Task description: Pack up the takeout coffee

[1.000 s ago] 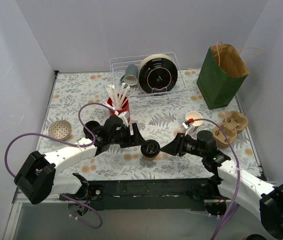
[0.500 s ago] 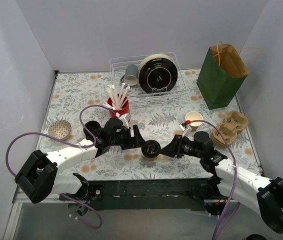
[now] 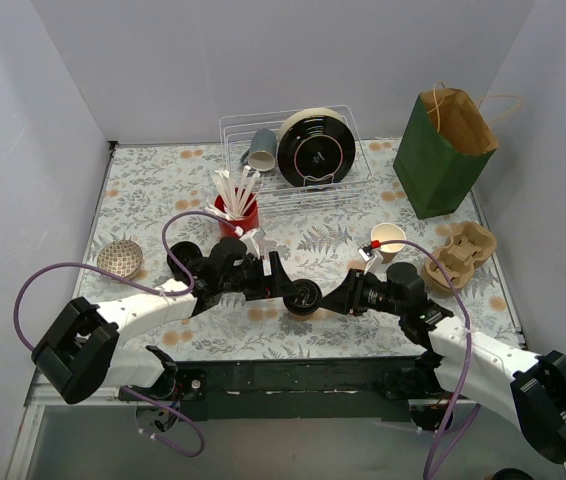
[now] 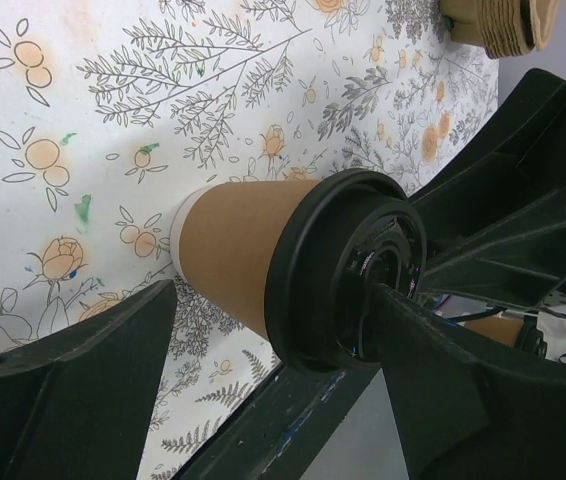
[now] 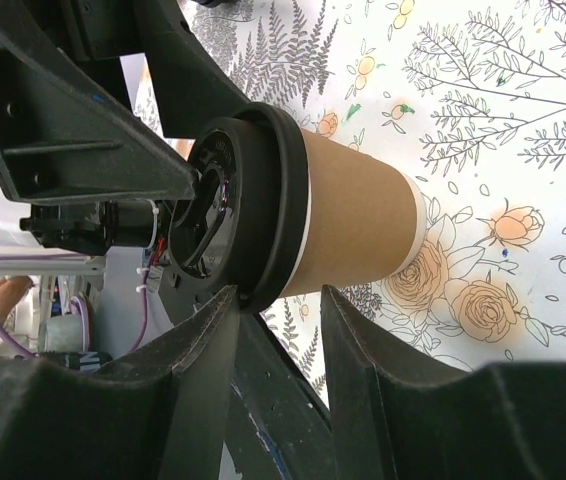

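The takeout coffee cup point(image 3: 303, 297), brown with a black lid, stands upright on the floral mat between my two grippers. In the left wrist view the cup point(image 4: 233, 260) lies between the wide-open fingers of my left gripper point(image 4: 273, 295). One finger sits low by the cup's base and the other point(image 4: 443, 370) touches the lid's top point(image 4: 353, 270). My left gripper also shows from above point(image 3: 283, 284). My right gripper point(image 3: 331, 298) is open with a narrow gap point(image 5: 278, 300). Its fingertips are at the lid rim point(image 5: 273, 210) and the cup's side, not clamped. The cardboard carrier point(image 3: 460, 255) and green paper bag point(image 3: 443, 150) stand to the right.
An empty paper cup point(image 3: 388, 238) stands behind my right arm. A red cup of straws point(image 3: 236, 212) stands behind my left gripper. A wire dish rack point(image 3: 298, 150) with a black plate is at the back. A mesh bowl point(image 3: 120, 258) sits at the left.
Both grippers have stayed close to the lidded cup, the left on the left and the right on the right. The cup has stayed where it was.
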